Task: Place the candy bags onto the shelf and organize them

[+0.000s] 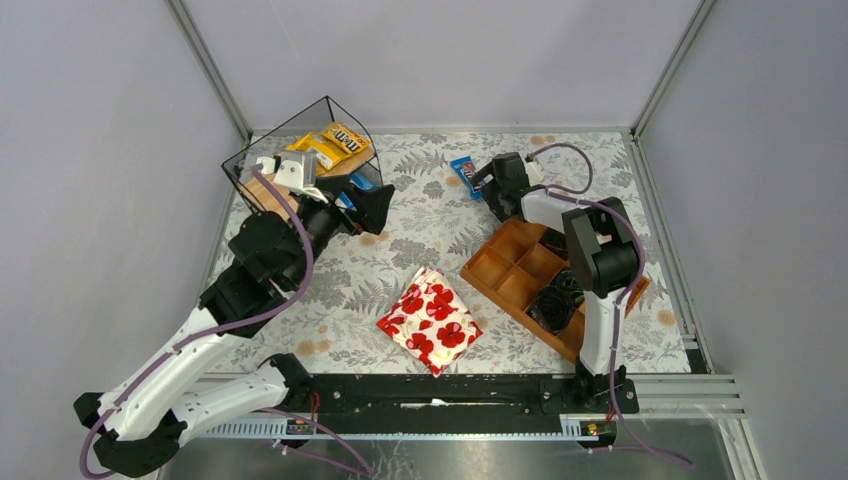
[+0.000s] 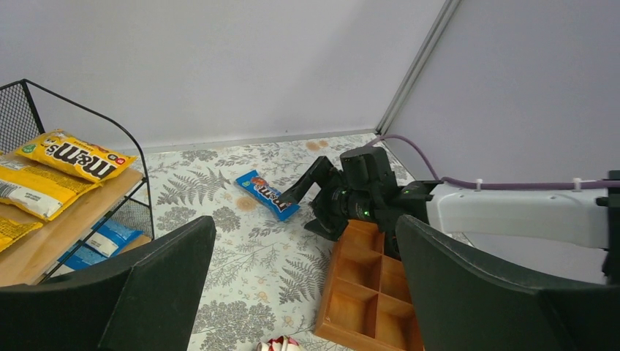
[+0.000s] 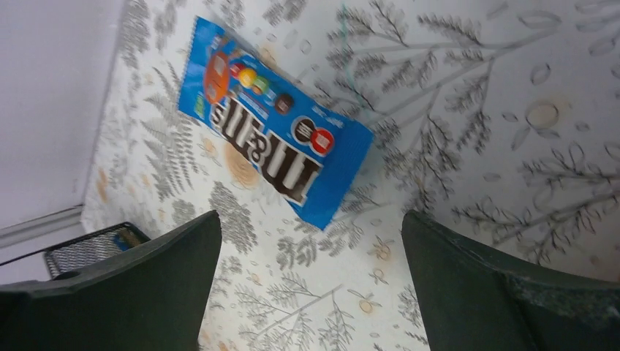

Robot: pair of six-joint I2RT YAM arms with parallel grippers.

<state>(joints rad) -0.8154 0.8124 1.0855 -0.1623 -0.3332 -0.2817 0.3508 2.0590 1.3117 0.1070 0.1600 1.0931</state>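
A blue candy bag (image 1: 463,176) lies flat on the floral cloth at the far middle; it also shows in the right wrist view (image 3: 272,148) and the left wrist view (image 2: 267,194). My right gripper (image 1: 487,186) is open and empty, right beside the bag's near end. The shelf (image 1: 300,150) stands at the far left with yellow candy bags (image 1: 338,145) on its top board (image 2: 66,223) and blue candy bags (image 2: 99,243) lower down. My left gripper (image 1: 372,205) is open and empty, just right of the shelf.
A reddish-brown compartment tray (image 1: 527,272) lies under the right arm, with black objects in several cells. A white pouch with red poppies (image 1: 429,320) lies in the near middle. Grey walls enclose the table.
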